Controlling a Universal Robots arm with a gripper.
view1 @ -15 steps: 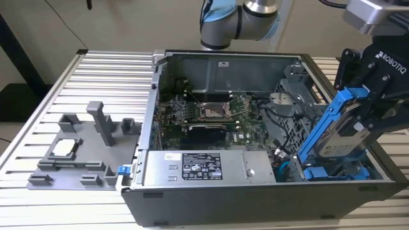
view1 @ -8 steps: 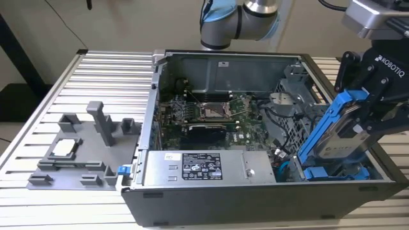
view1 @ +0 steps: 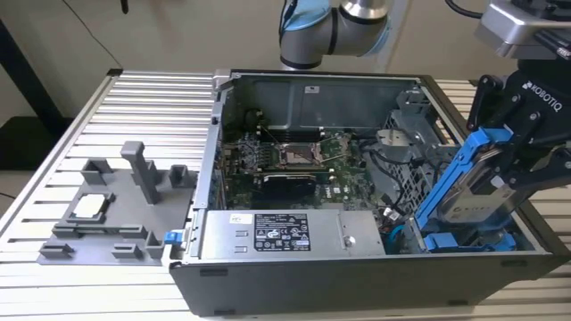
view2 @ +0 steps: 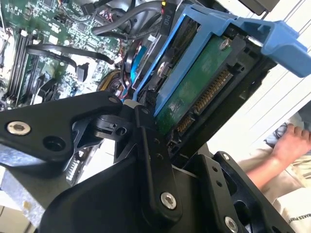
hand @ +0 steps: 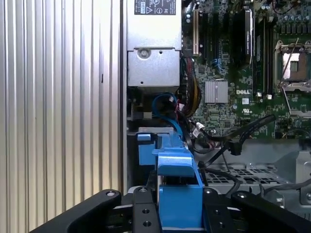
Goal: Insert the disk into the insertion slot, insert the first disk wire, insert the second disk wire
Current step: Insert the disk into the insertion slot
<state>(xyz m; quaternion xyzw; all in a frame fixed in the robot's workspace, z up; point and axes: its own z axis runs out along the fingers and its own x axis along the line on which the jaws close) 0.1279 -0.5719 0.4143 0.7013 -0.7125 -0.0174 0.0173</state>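
The gripper [view1: 510,160] has its jaws clamped on the disk [view1: 469,194], held tilted over the open PC case [view1: 357,281] at the exterior view's right. Second wrist view adds its green circuit board [view2: 194,92] (and a person's hand [view2: 291,141] beyond).

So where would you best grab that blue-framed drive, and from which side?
By its two broad flat faces, near the upper end, coming from above. The disk is flat and thin, and the faces give the gripper firm parallel surfaces to clamp, as it seems to do now. Held tilted that way, its lower end is free to go down into the computer case.
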